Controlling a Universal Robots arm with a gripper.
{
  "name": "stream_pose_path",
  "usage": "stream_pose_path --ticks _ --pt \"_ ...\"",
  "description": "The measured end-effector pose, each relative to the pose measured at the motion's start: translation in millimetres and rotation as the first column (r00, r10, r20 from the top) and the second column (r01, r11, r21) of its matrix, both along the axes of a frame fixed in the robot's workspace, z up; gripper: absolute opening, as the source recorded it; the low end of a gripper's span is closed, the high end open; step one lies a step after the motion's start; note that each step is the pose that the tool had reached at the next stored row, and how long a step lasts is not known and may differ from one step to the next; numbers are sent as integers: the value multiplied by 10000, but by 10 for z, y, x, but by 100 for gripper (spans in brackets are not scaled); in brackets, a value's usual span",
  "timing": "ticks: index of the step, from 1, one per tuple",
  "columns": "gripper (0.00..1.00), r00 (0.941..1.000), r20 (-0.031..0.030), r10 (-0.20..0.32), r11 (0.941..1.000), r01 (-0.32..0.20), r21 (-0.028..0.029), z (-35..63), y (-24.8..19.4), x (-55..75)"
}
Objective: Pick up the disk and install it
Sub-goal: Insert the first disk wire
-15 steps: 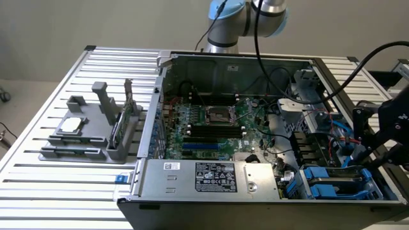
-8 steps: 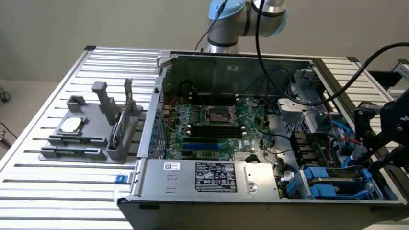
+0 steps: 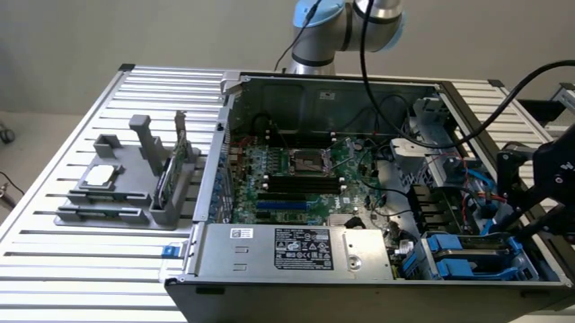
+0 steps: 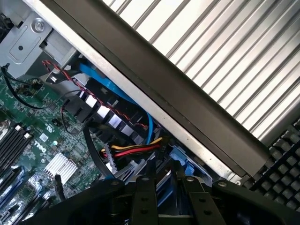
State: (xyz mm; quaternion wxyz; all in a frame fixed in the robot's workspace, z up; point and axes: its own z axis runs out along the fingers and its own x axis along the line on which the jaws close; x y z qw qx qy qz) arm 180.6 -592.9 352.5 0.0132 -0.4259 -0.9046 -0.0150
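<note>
My black gripper point(image 3: 523, 223) hangs over the drive bay in the corner of the open computer case point(image 3: 229, 134) at the exterior view's right. In the wrist view its two dark fingers point(image 4: 144, 197) stand close together, with a strip of the silver-grey disk point(image 4: 164, 180) and its blue carrier between them, but the gripper point(image 4: 166, 190) is part open, not shut on it. The disk sits edge-on, so its label is hidden. Blue carrier plastic point(image 3: 472, 261) fills the bay just below the gripper.
A grey fixture point(image 3: 126, 202) on the slatted table holds a small silver chip point(image 3: 99, 176) and a green memory stick point(image 3: 175, 165). The power supply point(image 3: 297, 249), motherboard point(image 3: 297, 168), a blue cable point(image 4: 117, 96) and red-yellow wires point(image 4: 136, 150) crowd the bay. A black keyboard point(image 4: 281, 159) lies outside the case wall.
</note>
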Motion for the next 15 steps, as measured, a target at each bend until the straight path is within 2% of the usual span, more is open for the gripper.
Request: stream_pose_path --ticks 4,10,12,15 --pt "27 9989 -79 -462 9989 462 1 -12 0 -1" --pt "27 9942 -170 -1061 9944 1061 11 -19 0 0" --pt "27 9923 -214 -1221 9925 1222 25 -20 0 -1" --pt "27 9892 -278 -1441 9895 1444 81 -23 0 -1"
